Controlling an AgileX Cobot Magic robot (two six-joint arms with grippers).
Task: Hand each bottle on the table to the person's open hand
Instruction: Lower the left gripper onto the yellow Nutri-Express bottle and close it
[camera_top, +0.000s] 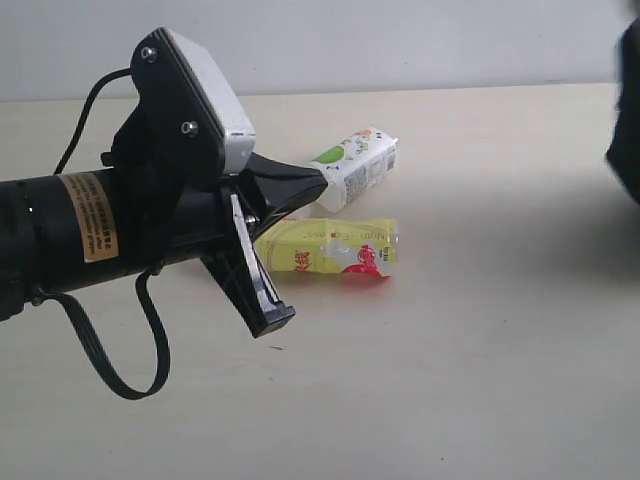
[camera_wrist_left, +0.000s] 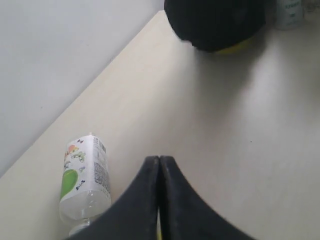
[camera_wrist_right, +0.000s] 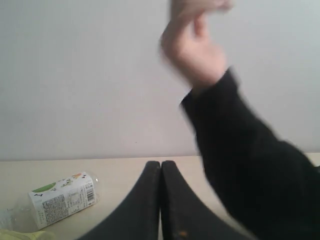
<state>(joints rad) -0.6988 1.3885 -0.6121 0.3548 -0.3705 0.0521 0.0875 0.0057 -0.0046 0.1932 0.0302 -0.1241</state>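
At least three bottles are on the table (camera_top: 450, 380). The squarish white bottle with a green leaf (camera_top: 358, 165) is farther back, and the yellow bottle (camera_top: 330, 247) lies in front of it. My left gripper (camera_top: 318, 180) is shut and empty, its tip just beside the white bottle (camera_wrist_left: 82, 182). My right gripper (camera_wrist_right: 161, 163) is also shut and empty. The person's hand (camera_wrist_right: 195, 50) is blurred and raised above the table, fingers curled, on a black sleeve (camera_wrist_right: 240, 165). The white bottle (camera_wrist_right: 62, 199) also lies off to one side in the right wrist view. The red-labelled bottle is in view.
A dark shape (camera_top: 628, 110) cuts in at the right edge of the exterior view. In the left wrist view a black mass (camera_wrist_left: 215, 22) with a yellow edge hangs over the far table, beside a pale bottle with greenish print (camera_wrist_left: 290, 12). A pale wall backs the table.
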